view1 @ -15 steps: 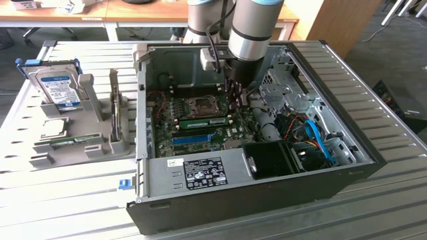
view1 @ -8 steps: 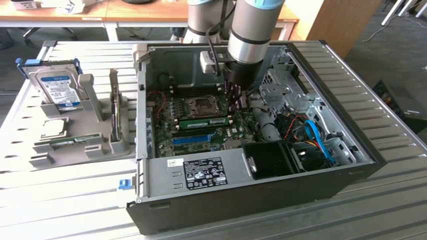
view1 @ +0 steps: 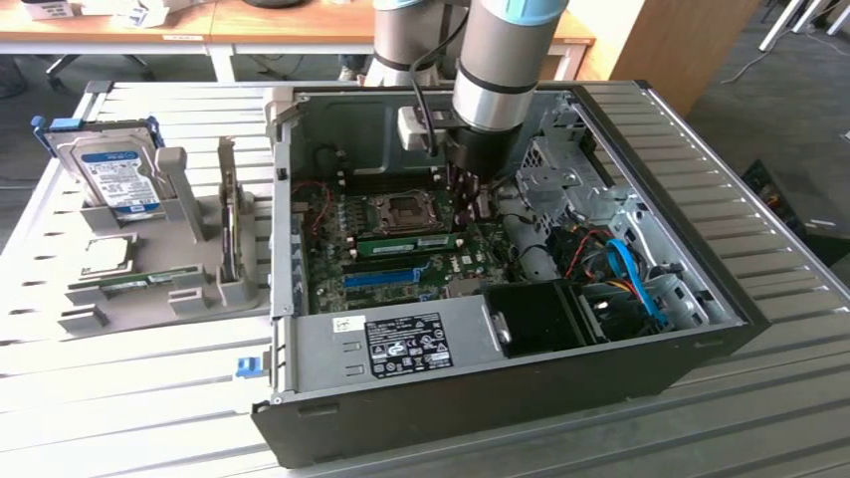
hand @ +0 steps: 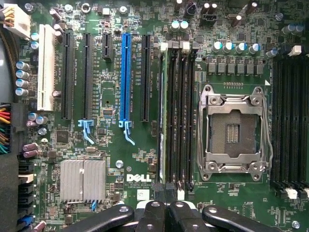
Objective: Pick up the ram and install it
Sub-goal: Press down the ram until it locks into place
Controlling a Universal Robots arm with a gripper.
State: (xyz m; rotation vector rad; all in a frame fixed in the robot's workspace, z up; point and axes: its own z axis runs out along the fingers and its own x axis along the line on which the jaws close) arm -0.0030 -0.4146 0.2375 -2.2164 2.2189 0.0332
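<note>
Green ram point(view1: 405, 243) with a pale label stands seated on the motherboard point(hand: 111, 164), hand point(view1: 467, 205) near it, fingers point(hand: 153, 213) seemingly together.

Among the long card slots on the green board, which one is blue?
The blue slot, which stands between two black slots. All the other long slots are black, except for one white slot.
</note>
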